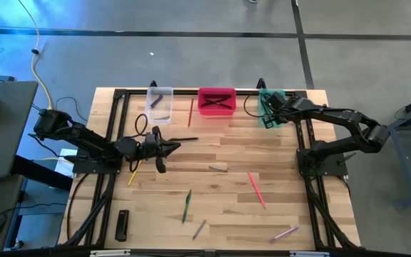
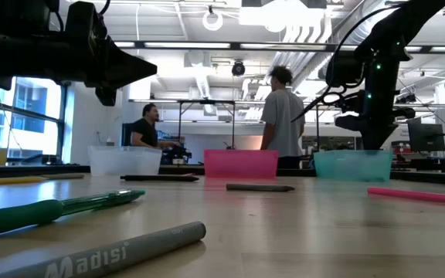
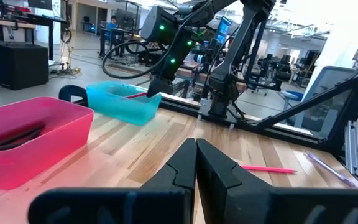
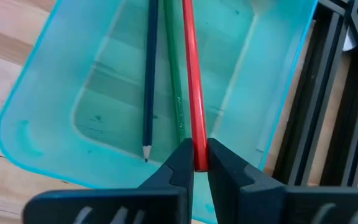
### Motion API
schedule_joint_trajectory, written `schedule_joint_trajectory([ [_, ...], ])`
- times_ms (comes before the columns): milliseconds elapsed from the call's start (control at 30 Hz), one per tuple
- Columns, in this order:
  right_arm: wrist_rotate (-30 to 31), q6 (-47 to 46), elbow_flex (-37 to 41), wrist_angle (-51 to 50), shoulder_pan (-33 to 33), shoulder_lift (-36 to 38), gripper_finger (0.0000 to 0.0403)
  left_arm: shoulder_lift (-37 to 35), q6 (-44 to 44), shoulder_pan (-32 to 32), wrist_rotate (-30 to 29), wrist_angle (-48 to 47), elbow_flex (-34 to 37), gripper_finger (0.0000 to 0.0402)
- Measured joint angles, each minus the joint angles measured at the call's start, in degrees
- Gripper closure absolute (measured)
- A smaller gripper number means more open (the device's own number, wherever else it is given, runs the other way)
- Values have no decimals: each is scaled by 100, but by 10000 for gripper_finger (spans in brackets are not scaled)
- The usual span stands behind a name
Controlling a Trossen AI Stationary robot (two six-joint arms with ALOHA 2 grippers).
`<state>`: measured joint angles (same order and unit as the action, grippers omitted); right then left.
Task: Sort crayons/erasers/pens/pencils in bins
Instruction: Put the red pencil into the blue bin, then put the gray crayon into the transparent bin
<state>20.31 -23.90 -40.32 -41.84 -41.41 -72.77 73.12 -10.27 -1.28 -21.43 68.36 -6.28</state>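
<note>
Green bin at the bench's far right corner holds two pencils, with the right gripper clamped on a third, red pencil above it. Pink bin holds dark sticks, the clear bin two; about seven sticks lie loose. Left gripper hovers mid-bench, fingers together.

Dark jointed arms, green indicator lights

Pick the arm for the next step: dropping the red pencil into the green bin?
Right. The right gripper already pinches the red pencil over the green bin; the left gripper is shut mid-table.

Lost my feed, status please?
Right gripper over green bin, shut on red pencil. Left gripper shut, empty, mid-table. Nothing blocking.
</note>
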Motion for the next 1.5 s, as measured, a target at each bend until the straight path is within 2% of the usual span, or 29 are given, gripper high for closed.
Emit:
schedule_joint_trajectory([
  [300,46,42,0,-14,0,0,307,0,-1,0,-17,0,-2,401],
  [433,48,104,-15,-90,0,0,287,0,-2,0,-17,-27,-2,401],
  [600,160,447,-240,-435,81,113,293,0,0,2,-17,-194,-2,401],
  [767,200,701,-59,110,469,752,329,0,42,2,-17,-259,-2,401],
  [967,-107,949,769,1719,1153,1775,393,0,42,2,-13,-257,-2,401],
  [1067,-252,915,1163,2533,1589,2199,397,0,43,2,8,-256,-2,401],
  [1167,-293,607,1339,2905,2094,2417,395,0,42,15,9,-256,-2,401],
  [1500,962,-654,1335,2828,4181,2179,403,0,44,17,53,-256,-2,401],
])
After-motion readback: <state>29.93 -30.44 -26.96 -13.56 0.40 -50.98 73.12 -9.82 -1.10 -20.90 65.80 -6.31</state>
